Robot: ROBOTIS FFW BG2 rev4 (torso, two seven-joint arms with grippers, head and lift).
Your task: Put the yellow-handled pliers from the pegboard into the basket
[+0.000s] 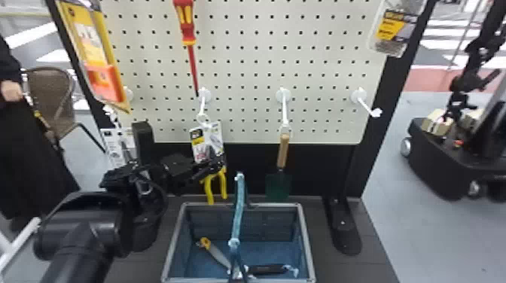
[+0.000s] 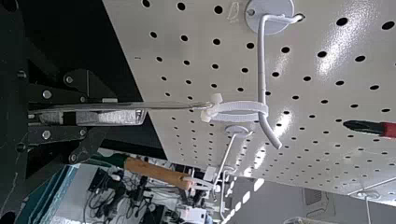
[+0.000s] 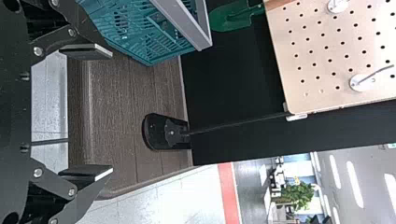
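In the head view my left gripper is shut on the carded pliers, whose yellow handles hang below it. The card still hangs by a white tie from a pegboard hook. In the left wrist view my left gripper holds the packaged pliers edge-on between its fingers; the tie loops around the hook. The basket stands below, in front of the pegboard. My right gripper is open with nothing between its fingers.
A wooden-handled trowel hangs right of the pliers, a red screwdriver above them. The basket's upright blue handle rises near the pliers. Inside the basket lie a yellow-tipped tool and a black-handled one.
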